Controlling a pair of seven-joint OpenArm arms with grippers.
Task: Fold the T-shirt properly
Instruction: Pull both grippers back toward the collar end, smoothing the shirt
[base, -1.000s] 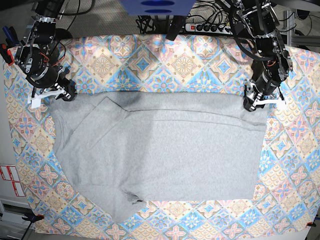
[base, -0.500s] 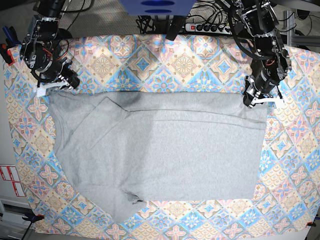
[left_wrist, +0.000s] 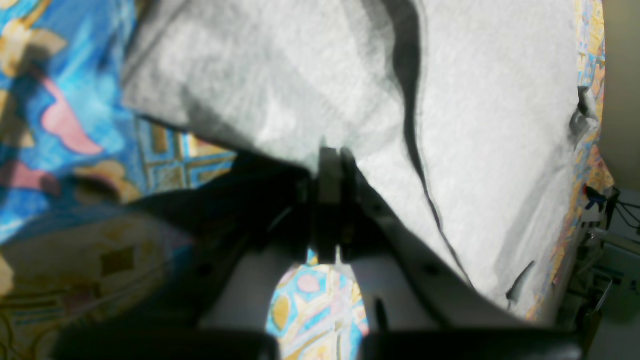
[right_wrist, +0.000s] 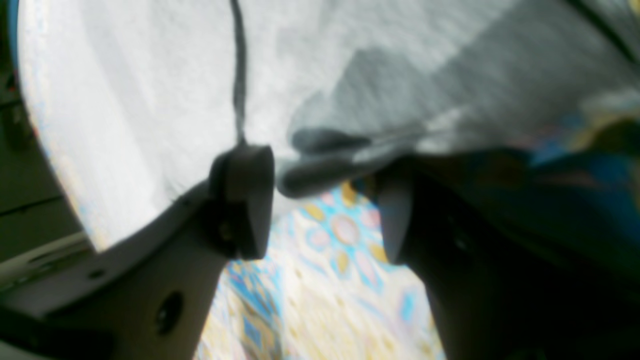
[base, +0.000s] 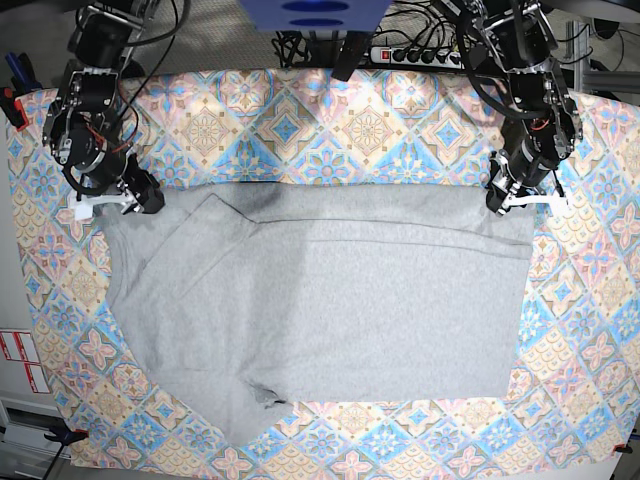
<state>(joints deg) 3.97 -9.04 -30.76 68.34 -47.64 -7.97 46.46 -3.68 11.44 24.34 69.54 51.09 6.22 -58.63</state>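
The grey T-shirt (base: 320, 310) lies spread flat on the patterned cloth (base: 330, 125) covering the counter, with the left claw (base: 512, 203) pinched tight on its top corner and the right claw (base: 112, 203) standing open at the opposite top corner, gripping nothing.

Your base view is evenly lit and sharp, with soft shadows under both arms along the top edge of the T-shirt (base: 320, 300). Your left wrist view is harshly contrasted: cloth glares white at upper right, foreground nearly black. Your right wrist view is blurred throughout, overexposed at upper left.
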